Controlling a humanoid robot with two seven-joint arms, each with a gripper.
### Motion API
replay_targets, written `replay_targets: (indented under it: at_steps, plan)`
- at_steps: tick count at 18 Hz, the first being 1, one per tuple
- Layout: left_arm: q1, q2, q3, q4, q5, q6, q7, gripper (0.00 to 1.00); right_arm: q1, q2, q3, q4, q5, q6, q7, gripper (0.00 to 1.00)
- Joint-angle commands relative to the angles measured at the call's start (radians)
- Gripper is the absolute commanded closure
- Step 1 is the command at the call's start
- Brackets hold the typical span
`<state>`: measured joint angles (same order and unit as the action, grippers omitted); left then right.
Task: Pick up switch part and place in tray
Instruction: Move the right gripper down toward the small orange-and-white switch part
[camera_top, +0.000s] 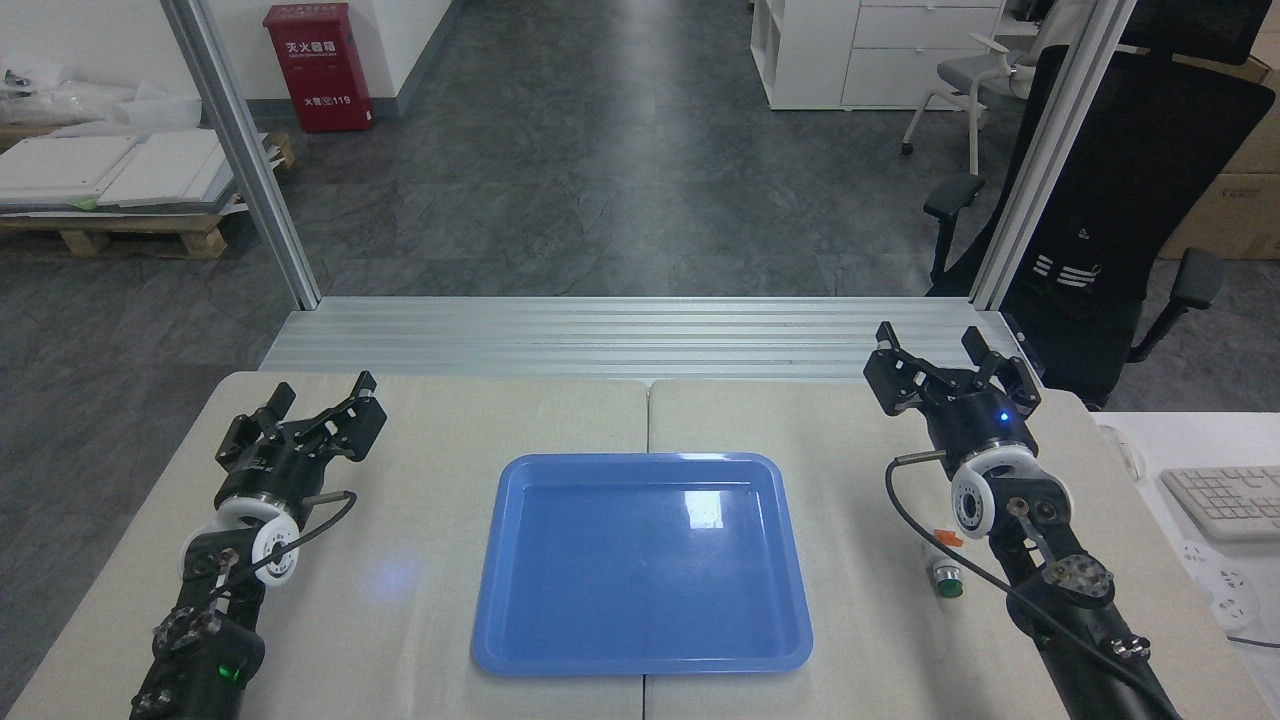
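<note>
The fingers of the right gripper (945, 362) were spread apart and grasped nothing; those of the left gripper (325, 405) were likewise parted and empty. The switch part (944, 570) lay on the table (420, 520), to the right of the tray (640, 655) and apart from it, beside the right arm and partly hidden behind its wrist and cable. Its green cap pointed toward the robot; the orange-and-white block sat at the far end, and the silver body between them was only partly visible. Judged from its appearance, the part would be light and rigid, with a smooth metal barrel that could slip or roll under uneven pressure. The recommended hold would be across the cylindrical body, fingers closing square on its sides, rather than on the rounded cap, which offers little flat surface. The tray was empty, glossy and shallow, centred between the two arms; a part released from height could slide or roll on its floor, so a low release is advisable. The right gripper was held well beyond the part, toward the far edge of the table, and would have to draw back and descend to reach it. A keyboard (1222, 500) lay on a separate surface to the right.
</note>
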<state>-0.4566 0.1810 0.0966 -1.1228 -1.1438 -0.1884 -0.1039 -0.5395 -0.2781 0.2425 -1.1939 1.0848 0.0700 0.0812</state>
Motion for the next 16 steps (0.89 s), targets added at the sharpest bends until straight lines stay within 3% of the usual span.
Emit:
replay_targets:
  at_steps: [1,6,9,16]
  plan:
    - [-0.001,0.002,0.000,0.001,-0.001,0.000,-0.002,0.00,-0.011,-0.030,-0.002,0.000,-0.002,0.010,0.025,0.02]
    - [-0.001,0.000,0.000,0.001,-0.001,0.000,-0.002,0.00,-0.008,-0.046,-0.005,0.000,-0.006,-0.018,-0.009,0.02]
    - [-0.001,0.000,0.000,0.002,-0.001,0.000,-0.002,0.00,-0.008,-0.036,-0.037,0.002,-0.048,-0.039,-0.017,0.02]
    - [-0.001,0.000,0.000,0.002,-0.001,0.000,-0.002,0.00,0.006,-0.027,-0.026,-0.001,-0.039,-0.044,-0.015,0.02]
